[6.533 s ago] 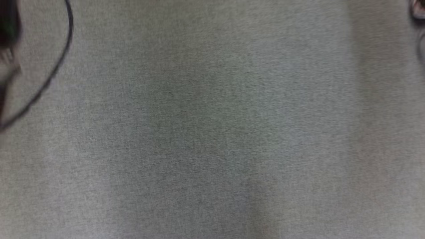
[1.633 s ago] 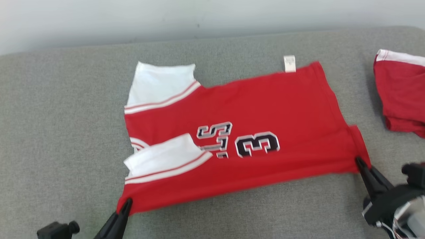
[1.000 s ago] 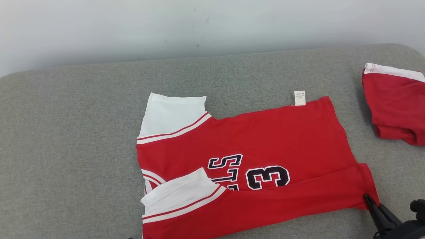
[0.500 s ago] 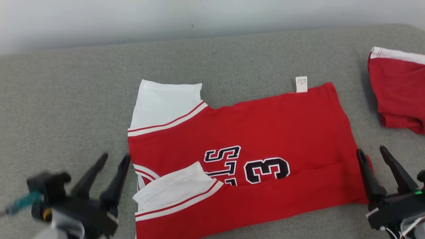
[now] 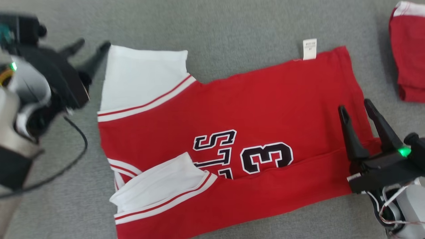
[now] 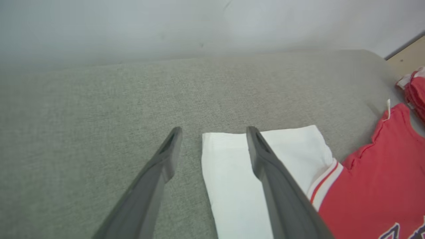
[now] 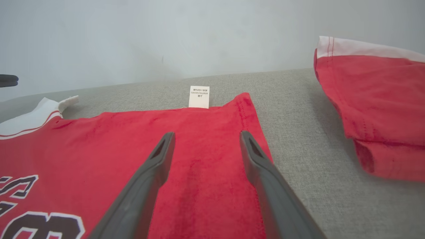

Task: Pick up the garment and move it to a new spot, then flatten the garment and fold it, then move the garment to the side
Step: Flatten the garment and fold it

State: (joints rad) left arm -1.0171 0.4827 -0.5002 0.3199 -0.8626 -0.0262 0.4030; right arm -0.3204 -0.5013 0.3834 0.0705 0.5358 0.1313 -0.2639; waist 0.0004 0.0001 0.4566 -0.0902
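Both jaws just let go of the red jersey (image 5: 265, 106), wide open and empty; it lies on the grey cushion (image 5: 232, 23), first fold seemingly laid, left jaws beside its white sleeve (image 5: 139, 76), right jaws over its hem (image 5: 356, 83)

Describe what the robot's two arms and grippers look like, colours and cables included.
Both the left gripper and the right gripper have two long, dark, tapering fingers on a black body. A green light glows on the right one, with thin pale wires beneath. The left forearm is pale grey, and a black cable loops beside it.
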